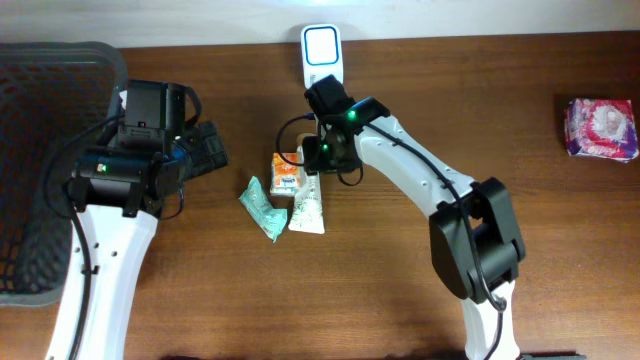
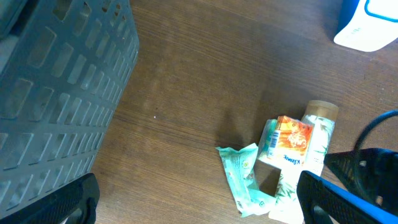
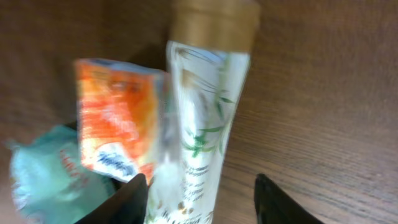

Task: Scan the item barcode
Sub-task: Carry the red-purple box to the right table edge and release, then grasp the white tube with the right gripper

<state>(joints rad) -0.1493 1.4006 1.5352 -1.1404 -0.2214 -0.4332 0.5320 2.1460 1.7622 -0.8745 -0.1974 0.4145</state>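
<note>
Fingers of the right pincer (image 3: 200,190) stand half apart at the bottom of its wrist view, one on either side of the tube (image 3: 205,112). A strip of table (image 3: 323,93) shows beside the right finger, so nothing is gripped. I judge it is lined up to lift the tube for scanning.

The tube lies flat at the middle of the overhead frame. It is white with green leaf print and a tan cap pointing up-frame, and no barcode shows on this blurred face. An orange packet (image 3: 115,124) overlaps its left edge, with a teal packet (image 3: 43,180) lower left.

Further left, the left pincer (image 1: 205,148) hangs wide and empty beside the dark basket (image 1: 40,100), seemingly kept clear. Beyond the pile, at top centre, stands the white scanner (image 1: 322,50).
</note>
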